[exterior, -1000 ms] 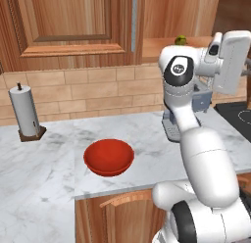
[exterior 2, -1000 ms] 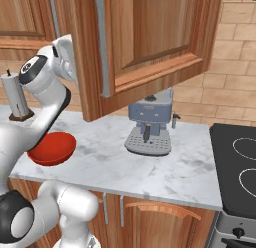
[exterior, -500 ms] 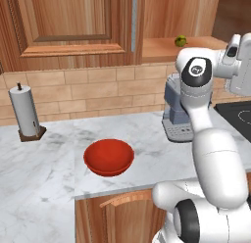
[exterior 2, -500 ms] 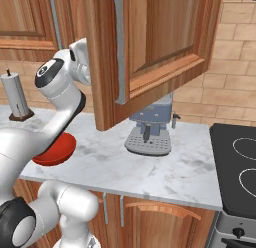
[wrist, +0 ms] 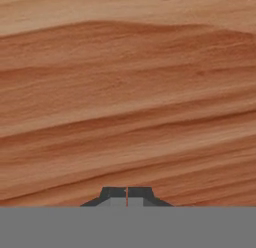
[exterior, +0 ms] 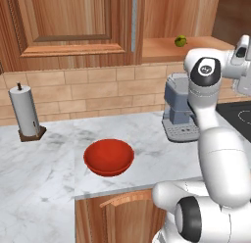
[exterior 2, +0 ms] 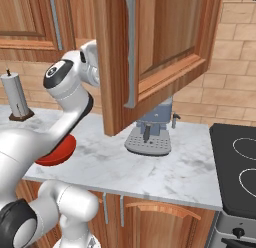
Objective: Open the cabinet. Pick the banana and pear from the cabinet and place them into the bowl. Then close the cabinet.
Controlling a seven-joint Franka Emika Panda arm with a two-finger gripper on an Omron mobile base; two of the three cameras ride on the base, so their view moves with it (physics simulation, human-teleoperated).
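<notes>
My fingers (wrist: 127, 194) are pressing together, pinching nothing, facing streaky reddish-brown wood grain. The cabinet (exterior 2: 165, 47) door is hanging open over the marbled white tabletop (exterior: 54, 163). The rounded green pear (exterior: 181, 40) is sitting on the cabinet shelf. The glossy red bowl (exterior: 109, 157) is resting on the tabletop.

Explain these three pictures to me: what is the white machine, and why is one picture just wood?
It is a robot arm in a simulated kitchen. Two pictures come from cameras behind it, left and right. The third looks along its hand, whose shut jaws hold nothing and face the cabinet door up close, hence the wood. That door stands swung open; a pear sits on the shelf inside. On the counter: a red bowl, a paper-towel roll and a coffee machine.
</notes>
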